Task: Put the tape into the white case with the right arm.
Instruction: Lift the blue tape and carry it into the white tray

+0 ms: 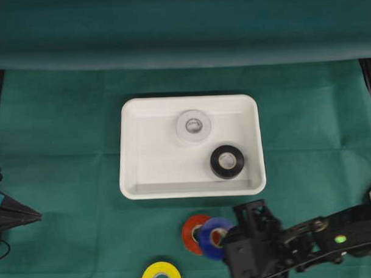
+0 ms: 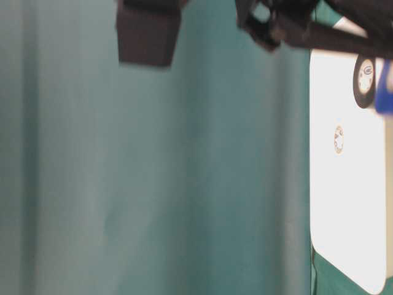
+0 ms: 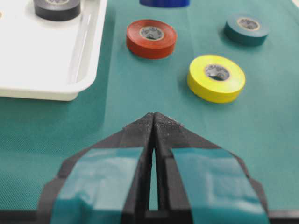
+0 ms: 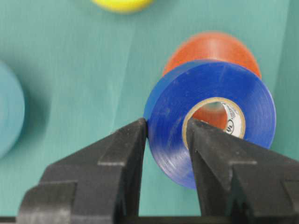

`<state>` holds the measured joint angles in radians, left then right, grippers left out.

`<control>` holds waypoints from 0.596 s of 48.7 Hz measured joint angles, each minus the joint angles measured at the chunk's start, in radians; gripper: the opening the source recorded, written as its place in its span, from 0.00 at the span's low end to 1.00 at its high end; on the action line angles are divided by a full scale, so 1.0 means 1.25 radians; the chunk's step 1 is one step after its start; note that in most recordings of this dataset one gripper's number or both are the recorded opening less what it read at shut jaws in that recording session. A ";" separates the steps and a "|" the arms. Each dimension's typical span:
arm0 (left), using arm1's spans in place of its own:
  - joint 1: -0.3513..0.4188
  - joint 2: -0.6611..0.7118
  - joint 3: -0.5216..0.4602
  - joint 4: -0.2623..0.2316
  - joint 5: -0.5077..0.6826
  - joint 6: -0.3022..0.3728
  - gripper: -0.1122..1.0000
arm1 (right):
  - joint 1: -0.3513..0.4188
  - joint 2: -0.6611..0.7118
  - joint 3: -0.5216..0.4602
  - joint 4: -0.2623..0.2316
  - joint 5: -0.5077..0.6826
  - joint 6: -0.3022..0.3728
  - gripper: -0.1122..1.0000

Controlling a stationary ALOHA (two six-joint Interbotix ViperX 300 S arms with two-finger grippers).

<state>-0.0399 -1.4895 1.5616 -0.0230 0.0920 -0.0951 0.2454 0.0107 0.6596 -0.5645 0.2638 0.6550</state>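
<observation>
My right gripper (image 4: 166,126) is shut on a blue tape roll (image 4: 210,79), one finger outside its rim and the other inside its core. In the overhead view the right gripper (image 1: 227,240) holds the blue tape (image 1: 211,234) tilted, just in front of the white case (image 1: 131,177), and the roll overlaps a red roll (image 1: 192,231). In the white case (image 3: 46,60) lie a black roll (image 1: 226,161) and a clear roll (image 1: 193,126). The left gripper (image 3: 154,116) with teal strips is shut and empty at the far left (image 1: 31,214).
A red roll (image 3: 151,38), a yellow roll (image 3: 216,77) and a teal roll (image 3: 246,28) lie flat on the green cloth in front of the case. The yellow roll (image 1: 161,276) sits near the table's front edge. A green curtain hangs behind.
</observation>
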 measured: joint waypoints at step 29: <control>0.000 0.000 0.000 0.000 0.001 0.001 0.10 | -0.011 0.043 -0.080 -0.023 0.065 -0.002 0.11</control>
<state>-0.0399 -1.4895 1.5616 -0.0230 0.0936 -0.0936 0.2316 0.0644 0.5599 -0.5937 0.3451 0.6519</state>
